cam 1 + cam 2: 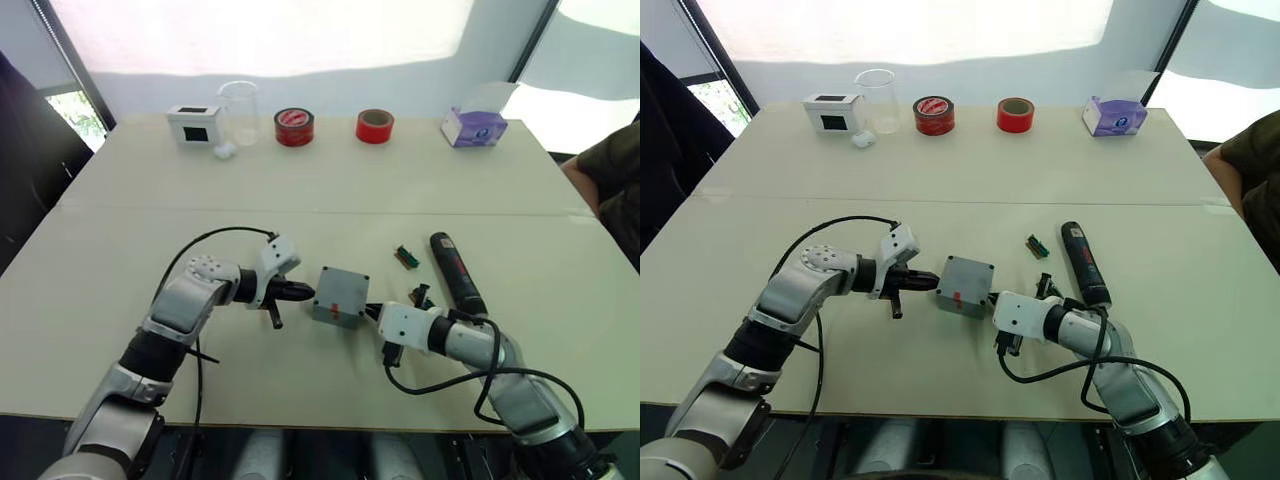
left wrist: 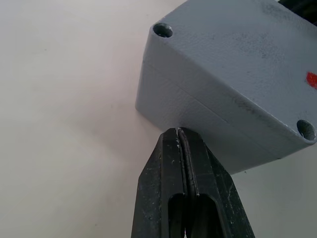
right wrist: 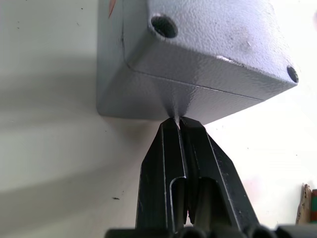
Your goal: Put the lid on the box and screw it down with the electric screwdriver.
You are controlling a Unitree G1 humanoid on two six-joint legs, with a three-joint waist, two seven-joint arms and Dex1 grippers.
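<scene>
The small square grey plastic box (image 1: pixel 340 297), with its shallow grey lid (image 2: pixel 237 59) already seated on top, sits near the middle of the pale table (image 1: pixel 300 190) between both claws. The left claw (image 1: pixel 305 293) and right claw (image 1: pixel 368 312), each pressed together, touch its opposite sides. The black pen-shaped electric screwdriver (image 1: pixel 456 273) lies to the box's right.

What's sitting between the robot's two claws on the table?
The grey box, lid already on, sits between the shut left claw and shut right claw, as the left eye view shows; both tips touch its sides.
</scene>
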